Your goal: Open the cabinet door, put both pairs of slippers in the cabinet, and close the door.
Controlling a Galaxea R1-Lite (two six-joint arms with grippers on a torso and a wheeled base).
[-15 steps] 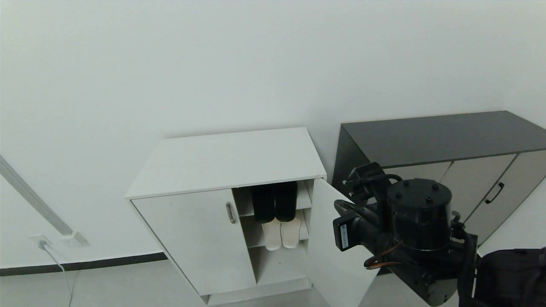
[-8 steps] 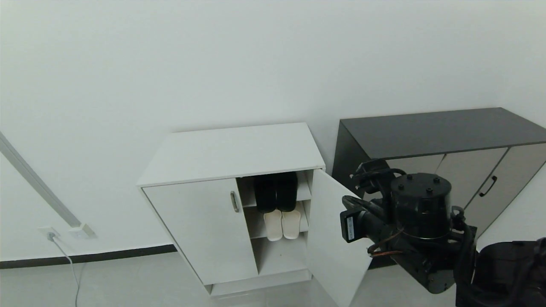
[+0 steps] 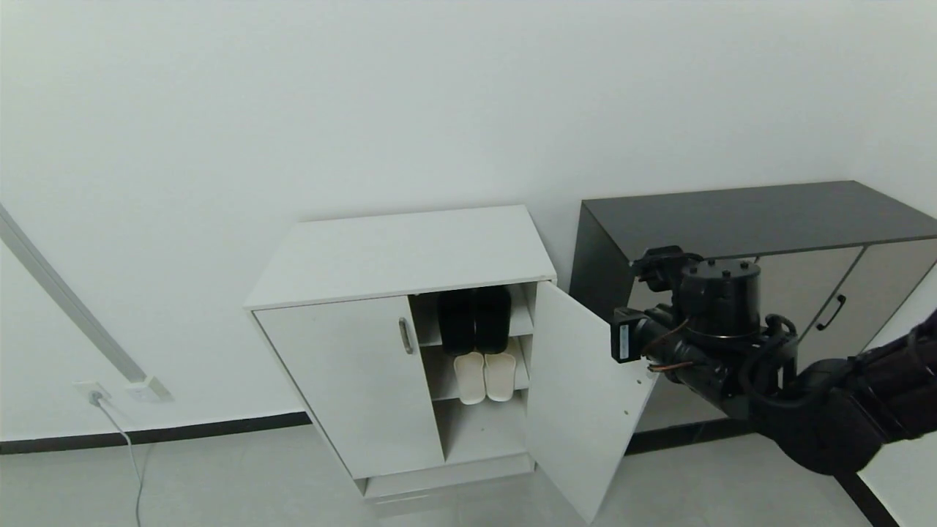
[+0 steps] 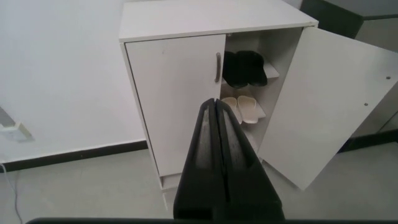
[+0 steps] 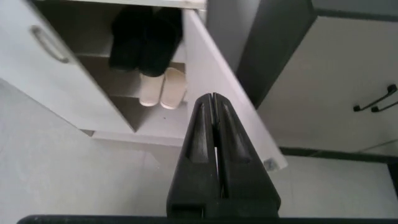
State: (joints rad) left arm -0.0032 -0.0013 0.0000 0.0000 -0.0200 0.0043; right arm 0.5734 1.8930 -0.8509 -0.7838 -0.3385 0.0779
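Note:
The white cabinet (image 3: 399, 252) stands against the wall with its left door shut and its right door (image 3: 585, 395) swung wide open. Inside, the black slippers (image 3: 474, 318) rest on the upper shelf and the white slippers (image 3: 485, 377) on the shelf below. My right arm is just right of the open door's free edge. From the right wrist, my right gripper (image 5: 214, 96) is shut and empty, aimed at the door (image 5: 230, 106) beside the slippers (image 5: 163, 87). My left gripper (image 4: 216, 101) is shut and empty, well back from the cabinet front (image 4: 174, 93).
A dark cabinet (image 3: 747, 219) with grey doors stands right of the white one, close behind the open door. A wall socket with a cable (image 3: 91, 395) is low on the left. Bare floor (image 3: 183, 483) lies before the cabinet.
The whole head picture has shifted, so the camera moved. My right arm, earlier overlapping the open door, now stands right of its free edge. The slippers and the door have stayed put.

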